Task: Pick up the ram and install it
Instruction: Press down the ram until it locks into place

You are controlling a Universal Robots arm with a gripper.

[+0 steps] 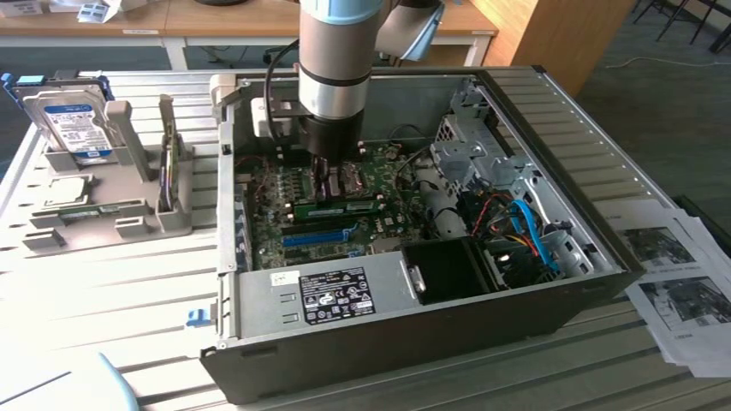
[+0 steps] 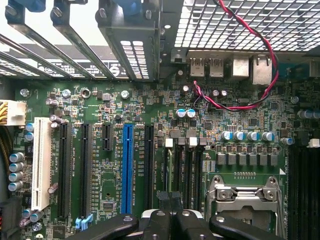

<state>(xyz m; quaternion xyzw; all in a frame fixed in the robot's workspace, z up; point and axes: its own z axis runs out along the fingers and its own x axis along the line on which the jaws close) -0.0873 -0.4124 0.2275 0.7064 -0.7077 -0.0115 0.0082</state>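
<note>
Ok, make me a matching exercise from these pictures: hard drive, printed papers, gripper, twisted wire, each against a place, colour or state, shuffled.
1. hard drive
2. printed papers
3. gripper
4. twisted wire

A. red and black
B. shut, at the tip of the arm
C. on the table, at the exterior view's right
D. standing in the grey holder, at the exterior view's left

Pairs: 1-D, 2-C, 3-B, 4-A

Green motherboard [image 2: 165, 120], long blue slot [image 2: 127, 167]
</note>
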